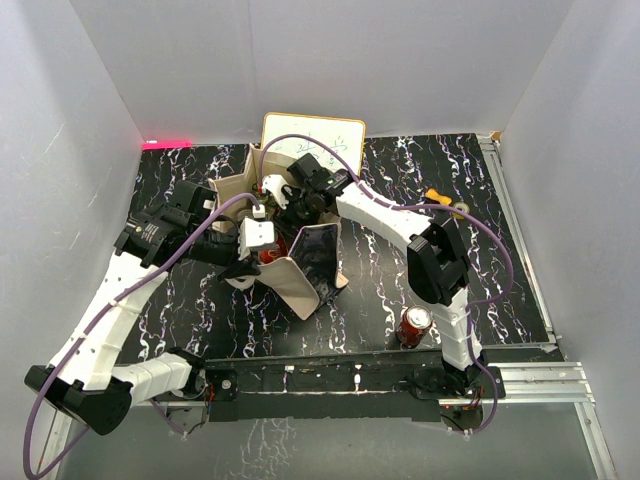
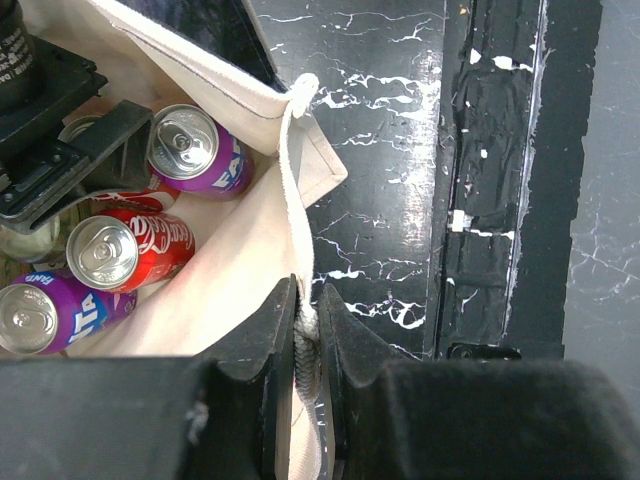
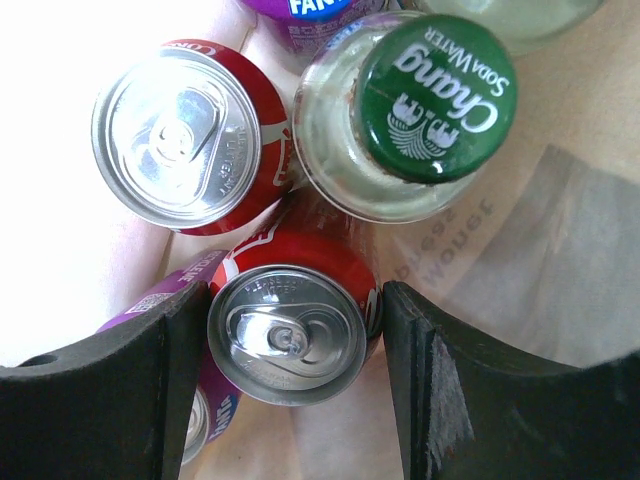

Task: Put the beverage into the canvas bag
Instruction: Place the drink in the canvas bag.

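The canvas bag [image 1: 300, 282] stands open in the middle of the table, beige with a dark panel. My left gripper [image 2: 308, 292] is shut on the bag's beige webbing strap at the rim [image 2: 300, 200] and holds that side up. My right gripper [image 3: 295, 300] reaches down inside the bag; its fingers press both sides of an upright red cola can [image 3: 290, 335]. Beside that can stand another red can [image 3: 185, 135], a green-capped soda water bottle [image 3: 430, 100] and a purple can [image 3: 150, 300]. In the top view the right gripper [image 1: 292, 208] is over the bag's mouth.
Another red can [image 1: 414, 325] stands on the black marbled table near the right arm's base. A white board with writing [image 1: 312, 135] leans behind the bag. A small yellow object [image 1: 435, 197] lies at the right. White walls enclose the table.
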{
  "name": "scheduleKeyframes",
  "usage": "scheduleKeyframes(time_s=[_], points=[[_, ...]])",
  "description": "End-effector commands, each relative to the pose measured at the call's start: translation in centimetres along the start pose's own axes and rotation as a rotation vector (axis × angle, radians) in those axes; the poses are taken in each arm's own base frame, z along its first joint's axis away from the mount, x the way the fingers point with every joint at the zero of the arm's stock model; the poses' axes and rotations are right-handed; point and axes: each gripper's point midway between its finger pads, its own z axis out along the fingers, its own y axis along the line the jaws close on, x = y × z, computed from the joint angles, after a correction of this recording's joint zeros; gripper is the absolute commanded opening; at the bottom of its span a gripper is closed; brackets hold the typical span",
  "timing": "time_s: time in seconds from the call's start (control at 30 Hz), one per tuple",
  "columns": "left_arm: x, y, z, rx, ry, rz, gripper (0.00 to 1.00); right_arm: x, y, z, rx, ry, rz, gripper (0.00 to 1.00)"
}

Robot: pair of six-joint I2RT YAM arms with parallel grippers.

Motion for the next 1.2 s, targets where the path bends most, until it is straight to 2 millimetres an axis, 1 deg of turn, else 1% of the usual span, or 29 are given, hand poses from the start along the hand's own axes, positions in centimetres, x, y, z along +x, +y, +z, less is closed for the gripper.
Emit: scheduleKeyframes(time_s=[0.0, 0.13, 0.2, 0.27, 0.37, 0.43, 0.53, 0.6, 0.77, 0.9, 1.0, 1.17], points=[[2.4, -1.3, -0.2, 0.039, 0.081, -0.008, 0.00, 0.2, -0.6, -0.4, 0.031, -0.010, 0.002, 0.35], [2.9, -1.4, 0.0, 0.050, 0.097, -0.007, 0.00, -0.5, -1.1, -0.4, 0.052, -0.032, -0.002, 0.35], [3.2, -1.5, 0.1, 0.057, 0.109, -0.010, 0.06, -0.6, -1.3, -0.3, 0.057, -0.037, -0.003, 0.35], [3.5, -1.6, 0.1, 0.063, 0.121, -0.011, 0.13, -0.6, -1.3, -0.2, 0.055, -0.037, -0.006, 0.38], [3.7, -1.6, 0.3, 0.067, 0.126, -0.011, 0.20, -0.3, -1.1, -0.2, 0.046, -0.031, -0.020, 0.41], [3.8, -1.6, 0.5, 0.077, 0.125, -0.017, 0.21, 0.2, -0.7, -0.3, 0.036, -0.029, -0.030, 0.43], [4.0, -2.0, 1.0, 0.106, 0.118, -0.036, 0.22, 1.1, 0.0, -0.4, 0.018, -0.039, -0.050, 0.47], [4.4, -2.4, 1.3, 0.137, 0.120, -0.021, 0.22, 0.9, 0.0, -0.8, 0.030, -0.071, -0.073, 0.52], [5.5, -2.8, 2.5, 0.197, 0.126, -0.006, 0.22, 1.9, 0.2, -0.6, 0.036, -0.115, -0.107, 0.56], [6.2, -2.5, 3.7, 0.226, 0.124, -0.004, 0.21, 2.4, 0.5, -0.4, 0.038, -0.171, -0.130, 0.60], [6.8, -2.4, 4.4, 0.250, 0.133, 0.002, 0.20, 2.4, 0.3, -0.2, 0.041, -0.197, -0.137, 0.63], [7.8, -2.4, 5.1, 0.276, 0.146, 0.018, 0.18, 3.0, -0.5, 0.5, 0.039, -0.213, -0.136, 0.65]])
